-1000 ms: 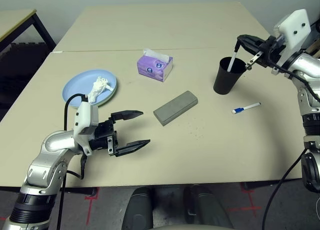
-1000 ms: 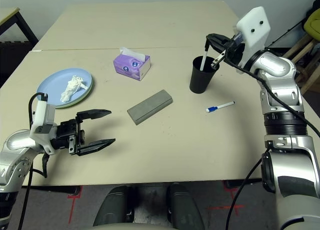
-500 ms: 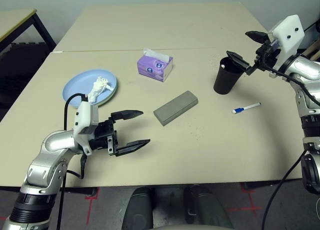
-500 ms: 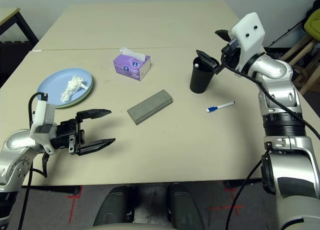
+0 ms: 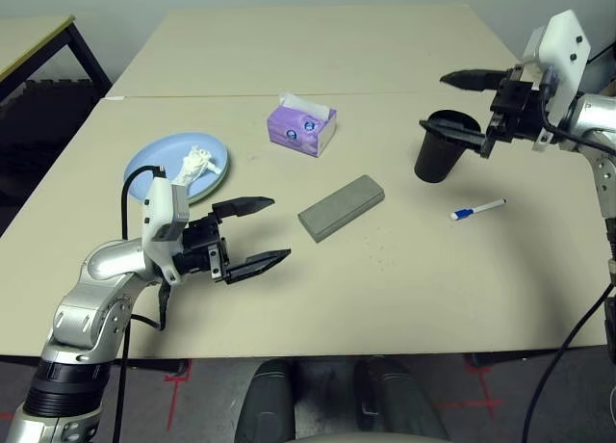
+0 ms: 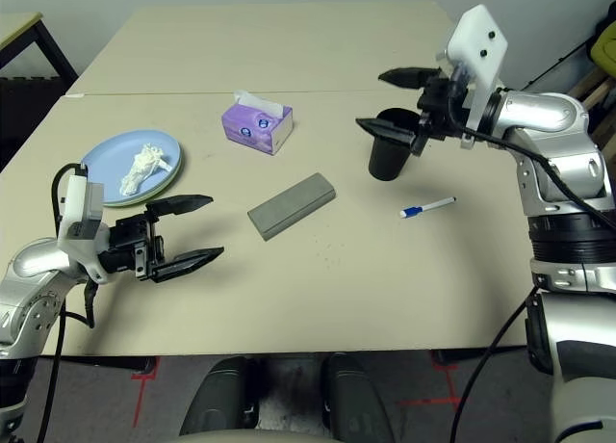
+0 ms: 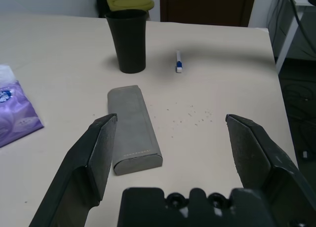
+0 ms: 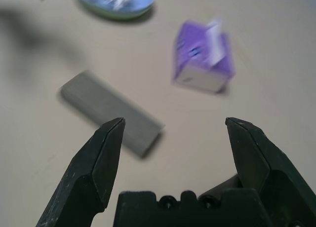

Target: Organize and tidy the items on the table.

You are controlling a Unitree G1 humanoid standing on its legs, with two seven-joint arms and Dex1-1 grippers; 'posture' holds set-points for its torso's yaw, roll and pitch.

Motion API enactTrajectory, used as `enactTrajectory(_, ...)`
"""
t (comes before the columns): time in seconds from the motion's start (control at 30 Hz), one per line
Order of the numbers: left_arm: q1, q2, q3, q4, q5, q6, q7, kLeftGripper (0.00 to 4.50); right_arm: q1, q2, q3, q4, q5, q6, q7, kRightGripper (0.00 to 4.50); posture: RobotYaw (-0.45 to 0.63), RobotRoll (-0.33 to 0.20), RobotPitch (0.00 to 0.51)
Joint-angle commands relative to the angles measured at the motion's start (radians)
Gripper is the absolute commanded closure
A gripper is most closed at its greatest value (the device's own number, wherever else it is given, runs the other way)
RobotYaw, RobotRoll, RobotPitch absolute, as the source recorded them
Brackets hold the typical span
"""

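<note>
Plates (image 5: 178, 160) lay at the left of the beige table (image 5: 385, 289), a blue one stacked on a pale green one whose rim just showed, and a crumpled white tissue (image 5: 195, 163) rested on top. Just in front of them the left claw (image 5: 260, 233) hovered over the tabletop with its two black fingers spread wide apart and nothing between them, pointing toward the grey glasses case (image 5: 341, 207), which lay flat at an angle near the middle. Behind the case sat the purple tissue box (image 5: 301, 128), a white sheet poking out of its top. Farther right stood the black cup (image 5: 438, 152), upright. The right claw (image 5: 461, 103) hung above and beside the cup, fingers wide open and empty. A white marker (image 5: 477, 210) with a blue cap lay on the table in front of the cup, well apart from it
</note>
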Motion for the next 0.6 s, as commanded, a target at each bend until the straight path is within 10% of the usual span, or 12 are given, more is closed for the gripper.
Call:
enactTrajectory(0.03,-0.004,-0.002,0.003,-0.009,-0.007,0.014,0.007,0.0,0.027,-0.065,0.064,-0.031,-0.026,0.015,0.097,0.03,0.1,0.0,0.099)
enactTrajectory(0.6,0.007,-0.003,0.0,-0.031,-0.005,0.026,0.032,0.0,-0.238,-0.033,0.354,0.536,-0.46,-0.405,0.25,0.03,0.13,0.0,0.113)
